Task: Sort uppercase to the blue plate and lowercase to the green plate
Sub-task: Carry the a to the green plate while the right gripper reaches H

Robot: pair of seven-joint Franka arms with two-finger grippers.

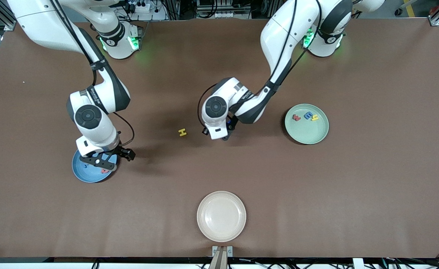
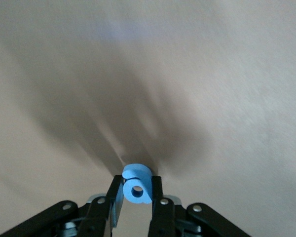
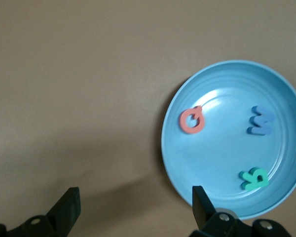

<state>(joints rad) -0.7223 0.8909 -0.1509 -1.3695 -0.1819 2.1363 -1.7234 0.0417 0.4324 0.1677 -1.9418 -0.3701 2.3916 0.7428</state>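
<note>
My left gripper (image 1: 225,137) (image 2: 136,191) is shut on a small blue lowercase a (image 2: 136,184), low over the bare table beside the yellow uppercase H (image 1: 182,132). The green plate (image 1: 306,132) holds a red w (image 1: 296,117), a blue E-like letter (image 1: 308,116) and a yellow h (image 1: 315,118). My right gripper (image 1: 115,158) (image 3: 134,200) hangs open and holds nothing, over the rim of the blue plate (image 1: 83,172) (image 3: 227,153). In that plate lie a red Q (image 3: 192,120), a blue W (image 3: 261,121) and a teal R (image 3: 254,178).
A cream-white plate (image 1: 221,216) with nothing in it sits near the table's front edge, nearer to the front camera than the H. Brown table surface lies between the plates.
</note>
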